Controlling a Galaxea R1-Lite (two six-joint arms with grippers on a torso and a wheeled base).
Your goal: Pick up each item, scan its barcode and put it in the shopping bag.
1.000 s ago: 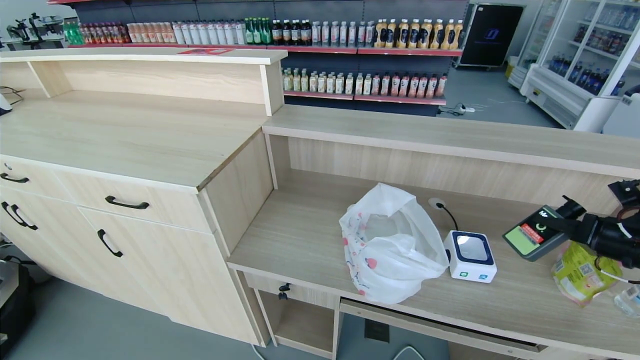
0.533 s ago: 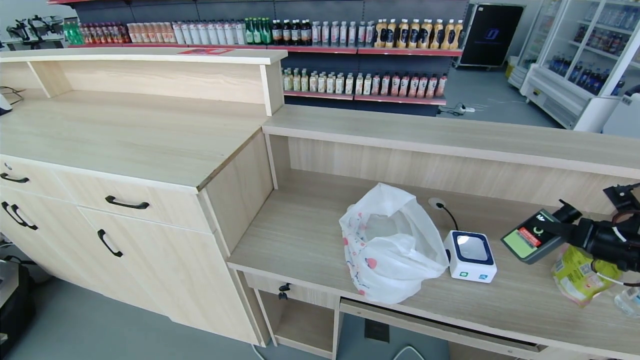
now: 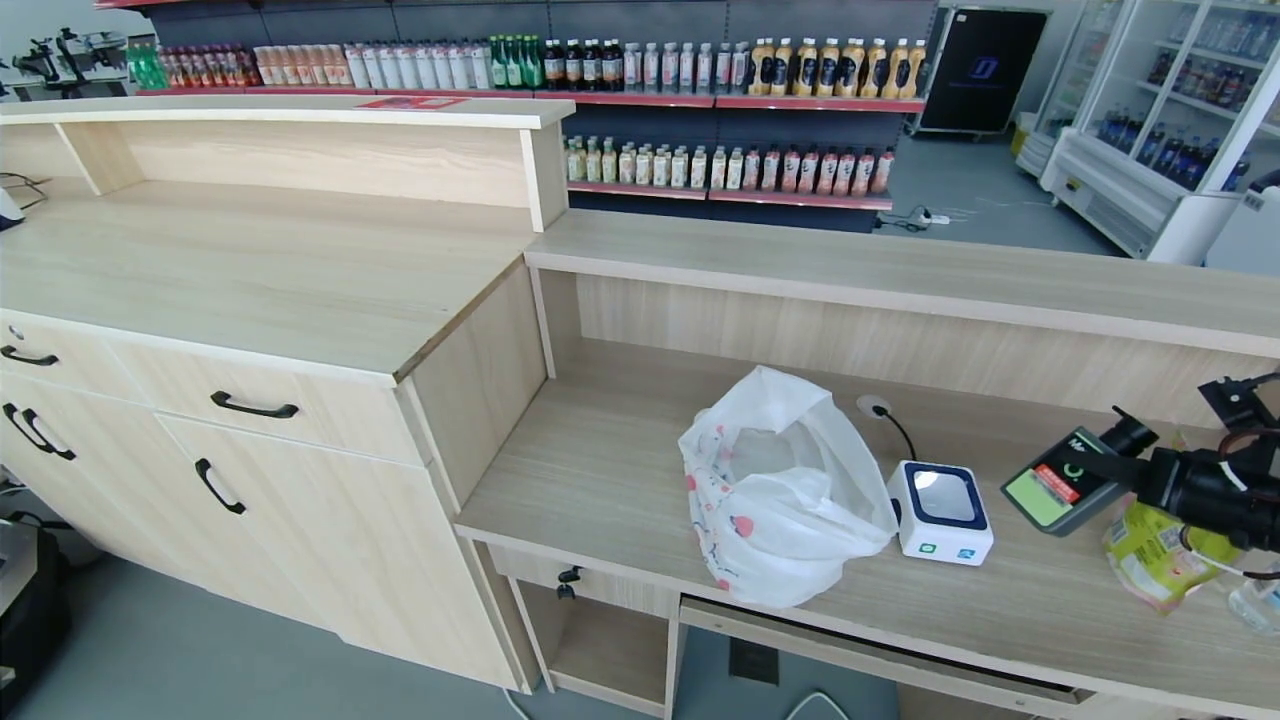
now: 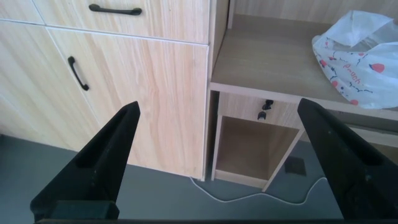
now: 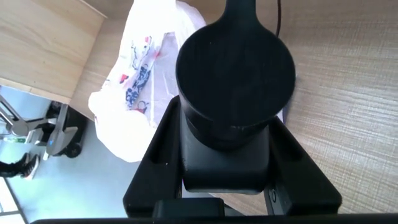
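The right tool grips a dark box with a green-and-red label. Just beyond the box's free end and lower sits a white, blue-rimmed box scanner on the surface, a white printed plastic shopping bag just past it.

I count one white shopping bag on my checkout counter, one barcode scanner just right of it, one dark box with a green label, one yellow-green pouch, and one clear bottle at the right edge.
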